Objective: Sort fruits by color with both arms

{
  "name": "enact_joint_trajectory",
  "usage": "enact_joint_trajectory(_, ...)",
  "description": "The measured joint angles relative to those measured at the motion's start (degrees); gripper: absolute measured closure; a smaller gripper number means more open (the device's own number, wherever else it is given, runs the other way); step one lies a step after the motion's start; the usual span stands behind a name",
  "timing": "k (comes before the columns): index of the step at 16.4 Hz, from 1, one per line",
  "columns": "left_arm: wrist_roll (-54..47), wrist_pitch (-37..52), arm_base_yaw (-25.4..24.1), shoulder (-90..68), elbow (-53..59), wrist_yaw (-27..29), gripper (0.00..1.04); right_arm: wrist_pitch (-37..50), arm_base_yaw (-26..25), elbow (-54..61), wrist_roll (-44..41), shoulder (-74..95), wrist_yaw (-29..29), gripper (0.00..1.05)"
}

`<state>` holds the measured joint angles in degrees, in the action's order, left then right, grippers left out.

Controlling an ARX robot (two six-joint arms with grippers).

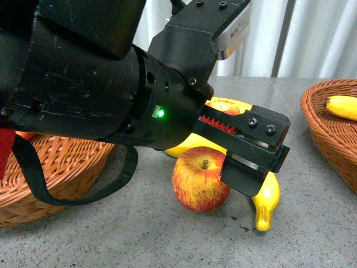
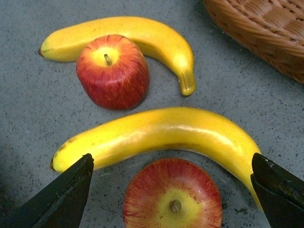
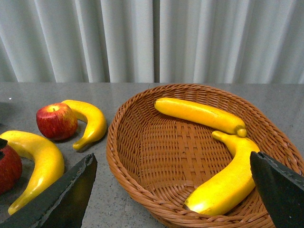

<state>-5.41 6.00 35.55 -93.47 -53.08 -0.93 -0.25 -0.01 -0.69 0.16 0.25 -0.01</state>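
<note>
At the left stands a brown wicker left basket (image 1: 61, 162) with something red (image 1: 25, 135) in it, mostly hidden by the arm. The black left gripper (image 2: 172, 157) hangs with its fingers spread wide and holds nothing. The near glossy red apple with yellow streaks (image 1: 201, 178) lies straight under it, between the two fingers, so the left arm is the nearer one. A long curved yellow near banana (image 2: 161, 135) bends around the far and right side of this apple. Its long axis runs along the line from finger to finger, so I judge the fingers could not catch it that way.

On the table I count two apples and two bananas; the far apple (image 2: 112, 71) sits just beside the far banana (image 2: 142, 35). The right wicker basket (image 3: 111, 152) holds two more: a straighter banana (image 3: 199, 114) and a bent banana (image 3: 228, 180). Over it the right gripper (image 3: 172, 157) is wide open and empty.
</note>
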Motion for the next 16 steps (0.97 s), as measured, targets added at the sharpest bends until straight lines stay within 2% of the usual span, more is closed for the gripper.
enact_joint_trajectory(4, 3.6, -0.6, 0.7, -3.4, -0.2, 4.6, 0.07, 0.0, 0.0, 0.0, 0.0, 0.0, 0.0, 0.07)
enact_joint_trajectory(9, 4.5, -0.7, 0.5, -3.8, 1.2, 3.3, 0.07, 0.0, 0.0, 0.0, 0.0, 0.0, 0.0, 0.07)
enact_joint_trajectory(10, 4.0, -1.2, 0.5, -3.9, 1.4, 3.5, 0.1, 0.0, 0.0, 0.0, 0.0, 0.0, 0.0, 0.07)
enact_joint_trajectory(11, 3.8, -1.3, 0.5, -3.9, 1.8, 3.5, 0.21, 0.0, 0.0, 0.0, 0.0, 0.0, 0.0, 0.07)
enact_joint_trajectory(13, 3.6, -1.3, 0.3, -3.9, 1.9, 3.5, 0.36, 0.0, 0.0, 0.0, 0.0, 0.0, 0.0, 0.07)
enact_joint_trajectory(16, 3.5, -2.3, -0.3, -2.1, 1.9, 3.3, 0.39, 0.0, 0.0, 0.0, 0.0, 0.0, 0.0, 0.07)
